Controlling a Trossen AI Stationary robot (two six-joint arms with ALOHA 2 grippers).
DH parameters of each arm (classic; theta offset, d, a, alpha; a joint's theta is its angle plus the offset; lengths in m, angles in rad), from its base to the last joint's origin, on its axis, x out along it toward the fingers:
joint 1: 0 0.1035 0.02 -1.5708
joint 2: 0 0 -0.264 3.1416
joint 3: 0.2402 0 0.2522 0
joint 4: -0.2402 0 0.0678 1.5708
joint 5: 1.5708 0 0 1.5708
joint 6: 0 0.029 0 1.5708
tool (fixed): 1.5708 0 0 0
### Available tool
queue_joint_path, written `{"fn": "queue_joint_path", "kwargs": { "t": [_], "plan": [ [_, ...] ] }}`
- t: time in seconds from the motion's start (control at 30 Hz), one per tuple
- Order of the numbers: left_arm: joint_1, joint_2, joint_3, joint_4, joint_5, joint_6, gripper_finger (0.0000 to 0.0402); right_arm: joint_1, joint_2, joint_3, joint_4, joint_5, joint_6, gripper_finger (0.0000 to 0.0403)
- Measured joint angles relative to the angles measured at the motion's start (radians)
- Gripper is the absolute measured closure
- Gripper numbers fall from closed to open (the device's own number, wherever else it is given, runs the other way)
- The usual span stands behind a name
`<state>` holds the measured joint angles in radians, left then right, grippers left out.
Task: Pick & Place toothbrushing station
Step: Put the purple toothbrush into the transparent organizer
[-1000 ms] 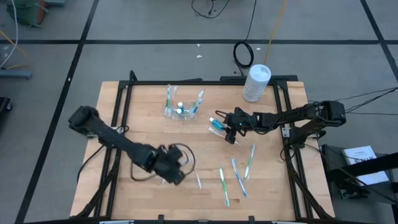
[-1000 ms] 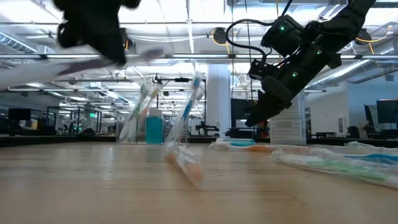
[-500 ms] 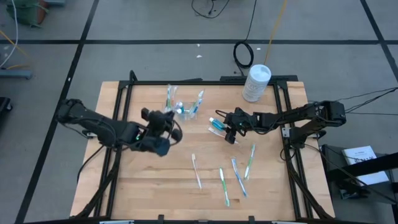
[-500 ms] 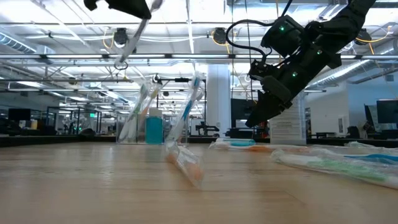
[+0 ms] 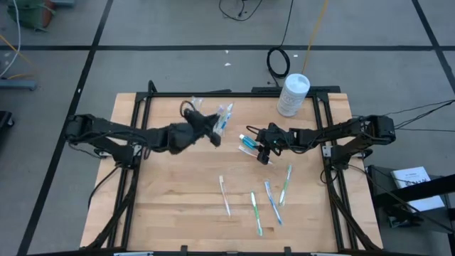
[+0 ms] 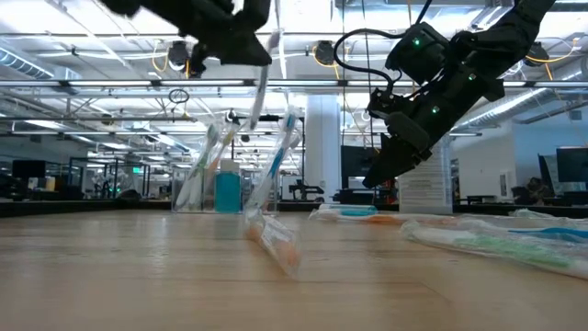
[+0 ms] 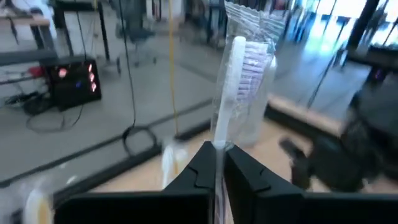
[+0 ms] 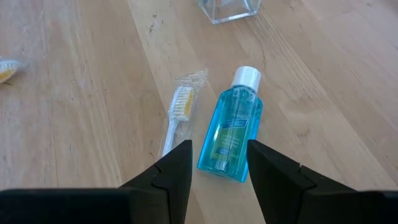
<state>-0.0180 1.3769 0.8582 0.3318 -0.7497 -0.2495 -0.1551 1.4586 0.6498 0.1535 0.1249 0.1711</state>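
— What lies nearest on the wooden surface (image 5: 178, 206)?

— Wrapped toothbrushes, loose: a white one (image 5: 225, 195), a green one (image 5: 255, 212), a blue one (image 5: 272, 201) and another green one (image 5: 285, 184), all near each other at the front right.

— And the right gripper (image 5: 260, 151)?

— It hangs just above the surface's middle right, fingers partly open and holding nothing. Between its fingers in the right wrist view lies a small blue mouthwash bottle (image 8: 228, 132) with a white cap, and just beside it a wrapped toothbrush with yellow bristles (image 8: 175, 117). The bottle has a label, but its writing is too small to read.

— The left gripper (image 5: 213, 134)?

— Farther back, raised over the surface. Its fingers are closed on a white toothbrush in clear wrap (image 7: 233, 81), bristles pointing up.

— Where is the toothbrushing station (image 5: 215, 121)?

— Toward the back of the surface, left of centre, partly hidden under the left gripper in the high view. In the low view it stands upright with toothbrushes leaning in it and a blue bottle (image 6: 227, 189) inside.

— Anything beyond?

— A white round lidded tub (image 5: 292, 94) at the back right corner; no writing on it can be made out.
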Motion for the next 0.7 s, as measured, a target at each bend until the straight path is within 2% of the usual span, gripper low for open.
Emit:
{"fn": "queue_joint_path", "kwargs": {
  "t": [0.2, 0.37, 0.5, 0.7],
  "plan": [
    [0.112, 0.022, -0.185, 0.41, 0.055, 0.087, 0.0383, 0.0, 0.0, 0.0, 0.001, 0.0, -0.023, 0.0259],
    [0.168, 0.132, -0.274, 0.694, 0.138, 0.155, 0.0395, 0.0, 0.0, 0.0, 0.009, 0.0, -0.066, 0.0259],
    [0.192, 0.245, -0.278, 0.792, 0.143, 0.175, 0.0387, 0.0, 0.0, 0.0, 0.041, 0.0, -0.086, 0.0259],
    [0.193, 0.369, -0.277, 0.791, 0.143, 0.13, 0.0396, 0.0, 0.0, 0.0, 0.09, 0.0, -0.107, 0.0259]
  ]
}}
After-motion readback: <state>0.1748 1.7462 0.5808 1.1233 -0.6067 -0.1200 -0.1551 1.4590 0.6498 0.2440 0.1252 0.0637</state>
